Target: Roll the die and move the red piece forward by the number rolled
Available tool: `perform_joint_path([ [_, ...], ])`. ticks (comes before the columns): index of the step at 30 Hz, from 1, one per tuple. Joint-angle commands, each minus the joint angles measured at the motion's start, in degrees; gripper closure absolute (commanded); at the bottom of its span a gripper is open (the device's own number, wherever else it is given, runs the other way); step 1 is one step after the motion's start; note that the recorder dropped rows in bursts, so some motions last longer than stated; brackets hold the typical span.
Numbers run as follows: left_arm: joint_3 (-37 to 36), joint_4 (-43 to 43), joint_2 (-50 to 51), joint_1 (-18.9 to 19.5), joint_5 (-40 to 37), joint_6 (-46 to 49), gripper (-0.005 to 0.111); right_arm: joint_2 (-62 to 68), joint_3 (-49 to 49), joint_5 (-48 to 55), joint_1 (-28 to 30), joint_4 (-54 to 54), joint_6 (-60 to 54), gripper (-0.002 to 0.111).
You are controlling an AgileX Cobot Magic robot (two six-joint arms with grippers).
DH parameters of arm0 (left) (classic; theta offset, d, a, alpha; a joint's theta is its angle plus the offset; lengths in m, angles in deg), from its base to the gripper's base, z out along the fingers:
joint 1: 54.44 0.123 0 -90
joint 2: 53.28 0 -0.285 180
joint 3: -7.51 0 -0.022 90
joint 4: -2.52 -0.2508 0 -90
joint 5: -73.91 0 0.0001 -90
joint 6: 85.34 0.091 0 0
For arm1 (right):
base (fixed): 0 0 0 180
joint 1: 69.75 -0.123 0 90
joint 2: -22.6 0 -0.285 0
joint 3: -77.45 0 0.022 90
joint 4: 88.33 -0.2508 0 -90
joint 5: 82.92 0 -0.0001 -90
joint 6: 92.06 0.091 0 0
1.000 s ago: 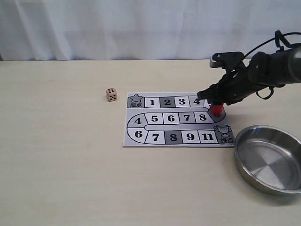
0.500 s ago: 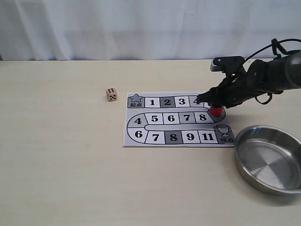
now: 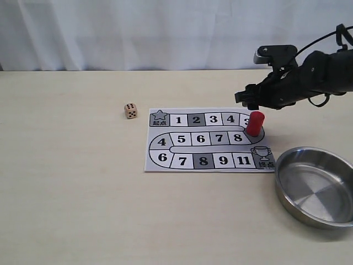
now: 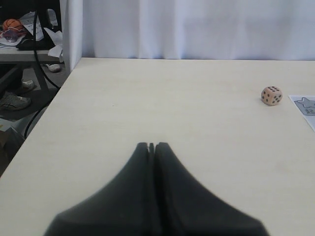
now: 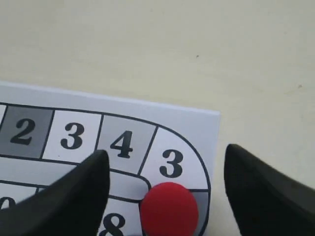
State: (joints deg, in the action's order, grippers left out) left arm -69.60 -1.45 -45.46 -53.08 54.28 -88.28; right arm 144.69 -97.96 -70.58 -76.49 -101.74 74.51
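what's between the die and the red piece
Exterior view: from the die, a strip of bare table, then the paper board with its top row, up to the red piece.

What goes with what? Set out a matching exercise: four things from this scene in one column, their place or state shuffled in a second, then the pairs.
Things:
1. die
2. red piece
3. left tool
4. right tool

Place or state:
A. open, holding nothing
B. upright on the curve at the right end of the board
C. shut
D. off the board, near its star square

Pairs: 1-D, 2-B, 3-C, 4-A
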Motion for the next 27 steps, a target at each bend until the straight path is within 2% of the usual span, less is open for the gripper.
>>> perform_joint_path([
  [1, -0.11, 0.13, -0.03, -0.01, 0.70, -0.32, 0.107, -3.31, 0.07, 0.38, 0.09, 0.15, 0.60, 0.045],
  [4, -0.11, 0.13, -0.03, -0.01, 0.70, -0.32, 0.107, -6.29, 0.07, 3.59, 0.09, 0.66, 0.60, 0.054],
  [8, -0.11, 0.13, -0.03, -0.01, 0.70, -0.32, 0.107, -12.37, 0.07, 9.51, 0.09, 1.03, 0.76, 0.083],
  [13, -0.11, 0.13, -0.03, -0.01, 0.70, -0.32, 0.107, -16.81, 0.07, 13.99, 0.09, 4.22, 2.24, 0.103],
  [20, -0.11, 0.13, -0.03, -0.01, 0.70, -0.32, 0.107, -20.47, 0.07, 22.67, 0.21, 10.42, 7.71, 0.104],
  [23, -0.11, 0.01, -0.03, -0.01, 0.70, -0.32, 0.107, -20.80, 0.07, 26.30, 2.11, 13.41, 14.56, 0.104],
  [27, -0.11, 0.01, -0.03, -0.01, 0.70, -0.32, 0.107, -20.80, 0.07, 31.14, 6.16, 13.09, 14.08, 0.104],
])
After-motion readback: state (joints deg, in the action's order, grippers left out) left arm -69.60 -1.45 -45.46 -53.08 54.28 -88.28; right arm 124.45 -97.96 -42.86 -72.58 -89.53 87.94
